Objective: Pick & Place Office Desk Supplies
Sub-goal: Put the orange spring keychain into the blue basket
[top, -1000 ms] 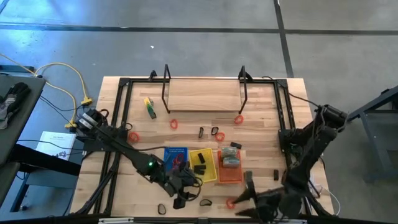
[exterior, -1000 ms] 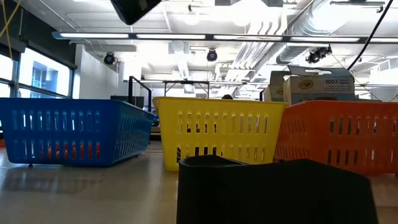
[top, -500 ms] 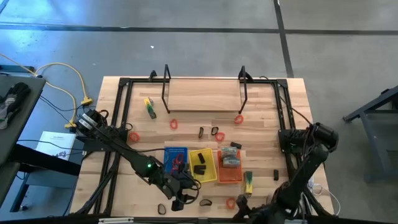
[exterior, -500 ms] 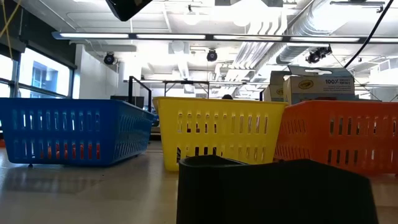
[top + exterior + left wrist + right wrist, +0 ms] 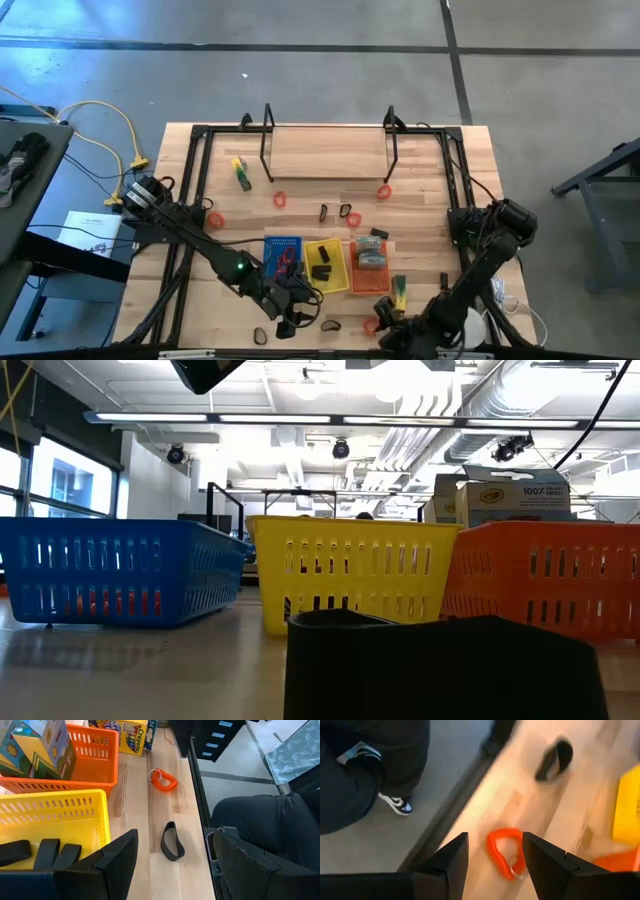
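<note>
A red-orange coiled loop (image 5: pixel 507 854) lies on the wood near the table's front edge (image 5: pixel 372 325). My right gripper (image 5: pixel 495 840) hovers open above it, one finger on each side, pointing steeply down (image 5: pixel 386 325). A black band loop (image 5: pixel 172 841) lies flat to the coil's left (image 5: pixel 330 325). My left gripper (image 5: pixel 172 845) hangs open over the near side of the yellow tray (image 5: pixel 323 265), nothing between its fingers (image 5: pixel 300 297). Black pieces lie in the yellow tray, grey-green pieces in the orange tray (image 5: pixel 370 262).
The blue tray (image 5: pixel 120 570), yellow tray (image 5: pixel 350 570) and orange tray (image 5: pixel 545 575) stand in a row at mid-table. A crayon box (image 5: pixel 400 292) lies right of the orange tray. More red loops and black clips are scattered farther back. A person's legs and shoe (image 5: pixel 395 802) stand beyond the front edge.
My right gripper has come down and toward the table's near edge, tipping from nearly level to steeply downward, and now hangs over the red-orange coil. In moving it has uncovered the crayon box.
</note>
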